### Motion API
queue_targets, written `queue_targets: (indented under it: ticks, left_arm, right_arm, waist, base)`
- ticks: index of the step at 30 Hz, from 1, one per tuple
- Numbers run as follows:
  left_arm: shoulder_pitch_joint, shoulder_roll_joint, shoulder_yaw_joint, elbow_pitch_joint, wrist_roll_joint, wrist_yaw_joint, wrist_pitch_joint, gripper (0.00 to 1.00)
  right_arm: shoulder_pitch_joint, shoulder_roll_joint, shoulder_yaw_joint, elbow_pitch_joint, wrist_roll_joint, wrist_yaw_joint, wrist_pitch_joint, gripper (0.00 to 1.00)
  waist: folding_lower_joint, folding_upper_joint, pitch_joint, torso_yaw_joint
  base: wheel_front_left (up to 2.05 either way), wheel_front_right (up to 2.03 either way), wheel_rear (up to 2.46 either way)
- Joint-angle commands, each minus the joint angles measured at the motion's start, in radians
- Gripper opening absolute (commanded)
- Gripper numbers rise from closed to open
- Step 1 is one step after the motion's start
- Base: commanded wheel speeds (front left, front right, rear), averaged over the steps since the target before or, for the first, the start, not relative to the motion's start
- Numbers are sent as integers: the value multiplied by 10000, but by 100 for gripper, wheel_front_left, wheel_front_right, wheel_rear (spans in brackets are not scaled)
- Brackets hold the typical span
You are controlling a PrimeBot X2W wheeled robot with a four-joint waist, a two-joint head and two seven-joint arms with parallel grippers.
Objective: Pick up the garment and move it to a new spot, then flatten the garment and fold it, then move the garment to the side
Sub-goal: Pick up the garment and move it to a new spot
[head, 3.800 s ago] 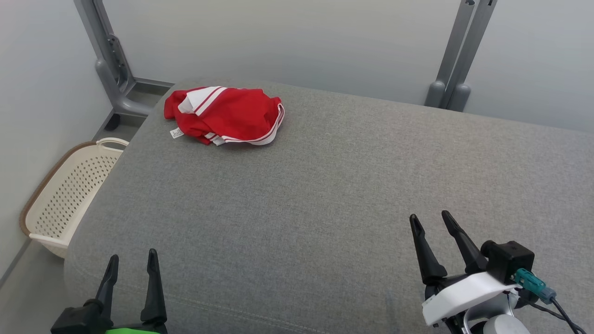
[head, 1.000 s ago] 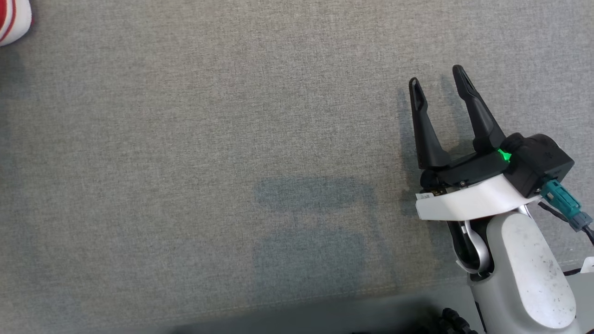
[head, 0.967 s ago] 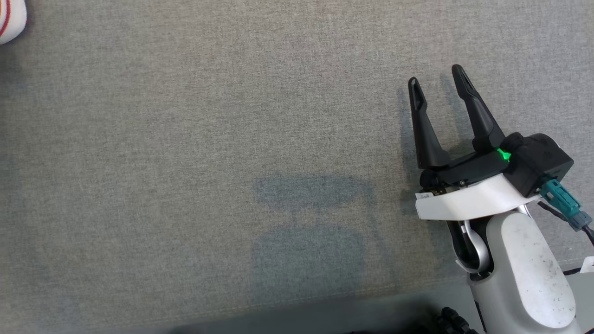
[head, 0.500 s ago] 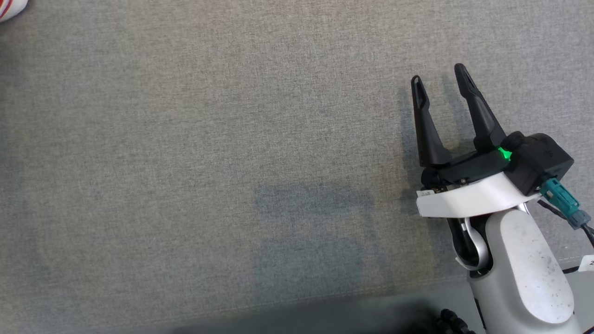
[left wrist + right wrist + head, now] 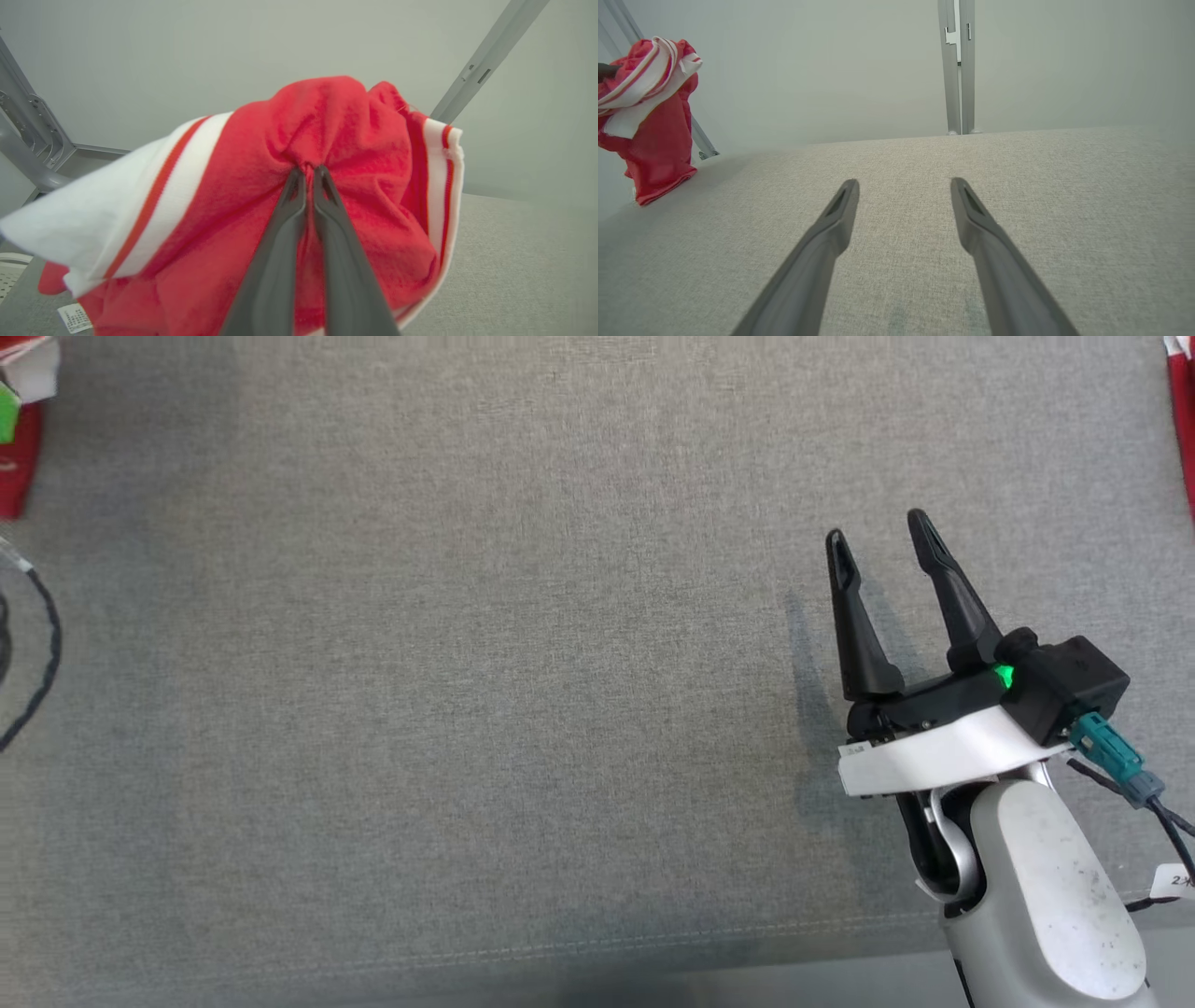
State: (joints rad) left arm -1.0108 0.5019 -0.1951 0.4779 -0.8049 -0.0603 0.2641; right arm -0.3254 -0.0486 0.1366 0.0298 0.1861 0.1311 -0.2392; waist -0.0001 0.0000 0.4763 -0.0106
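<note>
The left gripper (image 5: 308, 170) is pinching the red garment (image 5: 336, 121), which is dangling lengthwise over the grey cushion's (image 5: 467, 709) far left, while the right gripper (image 5: 876, 526) (fingers spread wide, holding nothing) is hovering over its near right.

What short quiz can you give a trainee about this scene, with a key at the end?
1. True or false: the left gripper is shut on the garment.
2. The right gripper is: A) open and empty; B) shut on the garment; C) shut and empty.
3. In a few words: what lies under the right gripper?
Key: 1 true; 2 A; 3 the grey fabric surface.
</note>
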Motion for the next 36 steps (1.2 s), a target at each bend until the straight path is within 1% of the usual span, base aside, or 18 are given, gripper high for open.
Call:
queue_targets:
  ticks: [1,6,11,12,15,18,21,24,28,31,32,36]
  left_arm:
    - [298,-164,-50,-250,-47,110,8,0]
    - [1161,-769,-392,-1059,-181,375,104,0]
    - [2010,-1796,-891,-1465,-216,710,-155,0]
    - [2160,-2044,-1037,-1483,-214,711,-231,0]
    - [2533,-2783,-1440,-1290,-243,667,-564,0]
    - [2759,-3553,-1753,-785,-299,639,-951,0]
    - [2833,-4062,-2046,-52,-276,662,-1355,0]
    - [2770,-4361,-2357,720,-361,669,-1762,0]
    - [2499,-4489,-2709,1628,-639,786,-2397,0]
    - [2381,-4509,-3226,1944,-1357,910,-2838,0]
    - [2381,-4509,-3226,1944,-1357,910,-2838,0]
    - [2214,-4496,-4110,2219,-2432,1285,-3361,0]
  right_arm:
    - [213,-36,-45,73,78,-7,-2,100]
    - [578,-35,-144,151,139,-7,47,100]
    - [876,-33,-193,133,175,-7,146,100]
    - [921,-38,-194,111,185,-7,153,100]
    - [1034,-38,-139,62,260,-7,212,100]
    - [1081,-35,-83,0,272,-7,258,100]
    - [1145,-35,-16,-25,324,-7,285,100]
    - [1154,-33,101,-22,409,-7,272,100]
    - [1170,-32,297,48,506,-7,232,100]
    - [1172,-33,455,128,586,-7,190,100]
    - [1172,-33,455,128,586,-7,190,100]
    - [1173,-32,654,287,700,-7,151,100]
  waist:
    - [1,0,-968,289]
    - [1,0,-1655,220]
    - [1,0,-2109,-58]
    - [1,0,-2166,-137]
    - [1,0,-2270,-429]
    - [1,0,-2304,-749]
    - [1,0,-2283,-1072]
    - [1,0,-2243,-1432]
    - [1,0,-2242,-1889]
    - [1,0,-2279,-2198]
    - [1,0,-2279,-2198]
    - [1,0,-2384,-2549]
  base:
    - [0,0,0]
    - [0,0,0]
    - [0,0,0]
    - [0,0,0]
    - [0,0,0]
    - [0,0,0]
    - [0,0,0]
    - [0,0,0]
    - [0,0,0]
    - [0,0,0]
    - [0,0,0]
    - [0,0,0]
